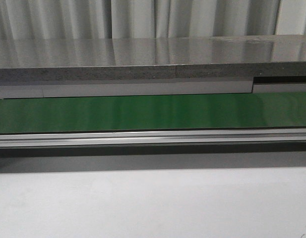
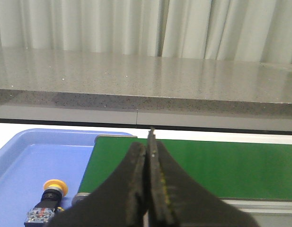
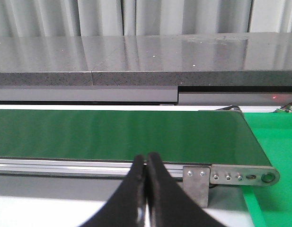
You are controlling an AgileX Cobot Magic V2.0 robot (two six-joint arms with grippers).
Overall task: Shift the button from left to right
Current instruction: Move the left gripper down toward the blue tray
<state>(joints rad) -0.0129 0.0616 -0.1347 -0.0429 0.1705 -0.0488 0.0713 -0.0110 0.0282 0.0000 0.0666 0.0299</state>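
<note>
The button [image 2: 49, 195], with a yellow-orange cap on a black body, lies on its side in a blue tray [image 2: 27, 165] next to the left end of the green belt [image 2: 221, 165]. My left gripper [image 2: 146, 146] is shut and empty, above the belt's left end, to the right of the button. My right gripper [image 3: 146, 158] is shut and empty, in front of the belt's near rail, close to the belt's right end [image 3: 250, 142]. Neither gripper nor the button shows in the front view, only the belt [image 1: 153, 113].
A grey stone-like counter [image 1: 143, 59] runs behind the belt. An aluminium rail [image 1: 153, 137] runs along the belt's near side, with a white table [image 1: 153, 203] in front. A metal bracket [image 3: 231, 177] ends the rail, with a bright green surface [image 3: 278, 142] beyond it.
</note>
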